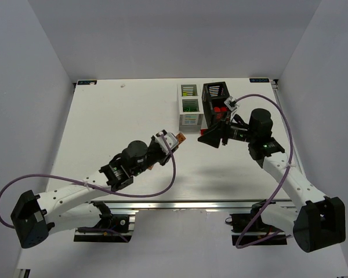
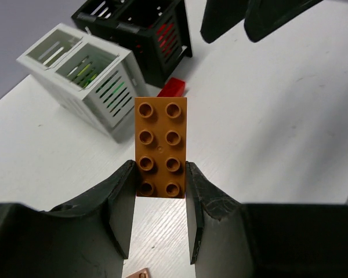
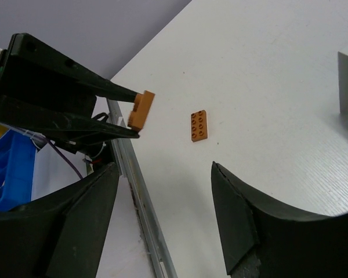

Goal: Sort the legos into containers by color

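Pinching the orange brick (image 2: pixel 160 145) by only its near end, your left gripper (image 2: pixel 160 174) holds it up on the near side of the white box (image 2: pixel 104 101) and black box (image 2: pixel 169 40). That small bite could let it pivot or drop short. Your right gripper (image 3: pixel 162 168), fingers spread and empty, hovers close enough to bump. No readable labels anywhere.

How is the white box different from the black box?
The white box is light, while the black box is dark. The black box also looks a little bigger than the white box. Green legos show inside the white box, and red legos show inside the black box. Both boxes stand upright, have slatted sides and sit right next to each other.
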`<act>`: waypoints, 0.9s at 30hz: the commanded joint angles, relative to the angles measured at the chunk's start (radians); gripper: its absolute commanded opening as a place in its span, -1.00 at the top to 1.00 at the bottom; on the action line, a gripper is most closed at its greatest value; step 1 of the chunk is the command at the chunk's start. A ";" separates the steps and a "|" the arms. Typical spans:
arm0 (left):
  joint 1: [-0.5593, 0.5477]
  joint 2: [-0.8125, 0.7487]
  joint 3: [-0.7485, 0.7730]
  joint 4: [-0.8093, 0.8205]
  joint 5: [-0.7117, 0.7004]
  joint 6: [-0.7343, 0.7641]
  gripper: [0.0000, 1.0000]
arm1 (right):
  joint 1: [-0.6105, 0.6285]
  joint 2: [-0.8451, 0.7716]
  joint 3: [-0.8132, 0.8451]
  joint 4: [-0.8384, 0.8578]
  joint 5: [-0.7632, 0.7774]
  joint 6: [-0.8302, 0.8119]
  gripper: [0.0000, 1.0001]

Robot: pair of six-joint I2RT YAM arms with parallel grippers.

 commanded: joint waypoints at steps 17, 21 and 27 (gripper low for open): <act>-0.106 0.076 0.020 -0.051 -0.161 0.094 1.00 | 0.191 0.137 0.026 -0.022 0.231 -0.075 -0.35; -0.107 0.079 0.020 -0.048 -0.147 0.094 1.00 | 0.211 0.165 0.037 -0.020 0.204 -0.076 -0.36; -0.112 0.087 0.023 -0.048 -0.135 0.095 1.00 | 0.229 0.173 0.034 0.009 0.152 -0.058 -0.34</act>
